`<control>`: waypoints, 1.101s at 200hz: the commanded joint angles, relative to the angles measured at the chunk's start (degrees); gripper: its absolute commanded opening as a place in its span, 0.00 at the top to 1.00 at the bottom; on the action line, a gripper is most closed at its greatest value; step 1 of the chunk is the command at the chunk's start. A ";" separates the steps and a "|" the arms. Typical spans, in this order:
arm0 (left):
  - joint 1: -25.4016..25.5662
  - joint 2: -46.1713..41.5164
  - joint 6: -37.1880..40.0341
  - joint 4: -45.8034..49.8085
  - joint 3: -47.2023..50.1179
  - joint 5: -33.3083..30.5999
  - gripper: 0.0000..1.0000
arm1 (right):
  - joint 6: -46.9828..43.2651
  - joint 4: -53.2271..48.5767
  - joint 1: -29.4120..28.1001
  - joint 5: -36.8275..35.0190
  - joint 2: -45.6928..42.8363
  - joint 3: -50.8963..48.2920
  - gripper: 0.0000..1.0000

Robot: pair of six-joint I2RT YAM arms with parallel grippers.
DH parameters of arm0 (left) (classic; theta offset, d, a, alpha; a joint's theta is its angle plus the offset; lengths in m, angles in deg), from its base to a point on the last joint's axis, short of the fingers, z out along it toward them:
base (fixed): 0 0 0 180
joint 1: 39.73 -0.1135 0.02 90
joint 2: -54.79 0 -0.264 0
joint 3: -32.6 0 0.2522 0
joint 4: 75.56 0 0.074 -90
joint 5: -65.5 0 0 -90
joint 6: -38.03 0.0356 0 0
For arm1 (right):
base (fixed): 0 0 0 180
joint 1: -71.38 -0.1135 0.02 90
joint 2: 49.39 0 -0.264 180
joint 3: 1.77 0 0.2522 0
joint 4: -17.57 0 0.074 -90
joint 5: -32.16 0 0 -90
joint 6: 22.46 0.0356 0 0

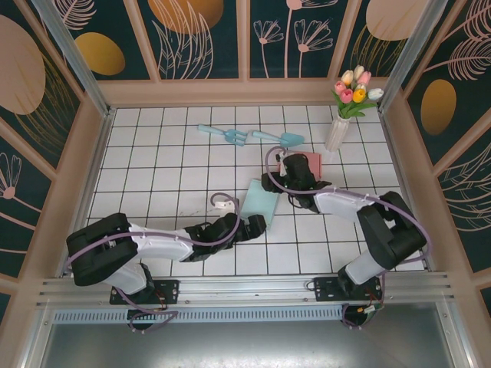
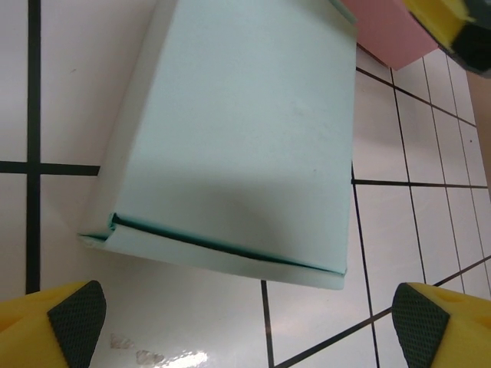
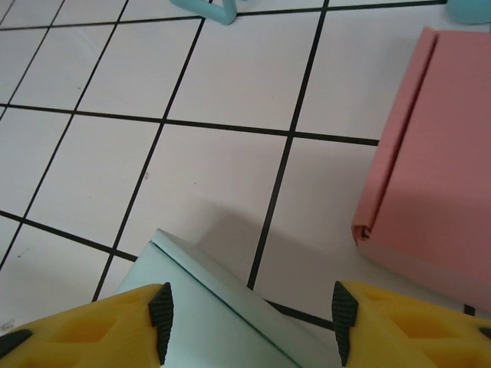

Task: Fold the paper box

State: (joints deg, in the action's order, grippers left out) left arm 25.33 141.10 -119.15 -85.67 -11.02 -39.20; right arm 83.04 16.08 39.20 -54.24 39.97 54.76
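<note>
A pale mint paper box (image 1: 259,201) lies closed and flat on the tiled table near the middle. My left gripper (image 1: 253,224) is at its near edge. In the left wrist view the box (image 2: 245,138) lies just ahead of the left gripper (image 2: 249,318), which is wide open and holds nothing. My right gripper (image 1: 272,182) hovers at the box's far corner. In the right wrist view the right gripper (image 3: 249,322) is open above a corner of the mint box (image 3: 199,307), with the pads clear of it. A pink paper box (image 1: 308,163) lies just behind the right gripper.
The pink box (image 3: 437,169) is to the right of the right fingers. A blue toy fork (image 1: 226,135) and a blue shovel (image 1: 280,138) lie further back. A vase of tulips (image 1: 341,123) stands at the back right. Walls enclose the table.
</note>
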 commanded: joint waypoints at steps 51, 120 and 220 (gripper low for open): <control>-0.88 5.37 -1.43 -1.69 -4.28 -0.83 0.02 | 1.32 2.35 0.47 5.23 6.26 2.89 0.42; -5.46 6.50 -0.91 -0.74 -5.36 -3.34 0.02 | 5.43 1.24 0.50 5.65 4.66 -0.91 0.42; -12.22 8.45 0.92 2.04 -8.01 -3.84 0.02 | 12.00 7.79 0.10 9.51 -6.22 -13.96 0.45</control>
State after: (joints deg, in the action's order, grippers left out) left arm 14.47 148.77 -119.43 -84.03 -17.52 -42.36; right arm 92.60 22.02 39.79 -45.28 35.84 43.02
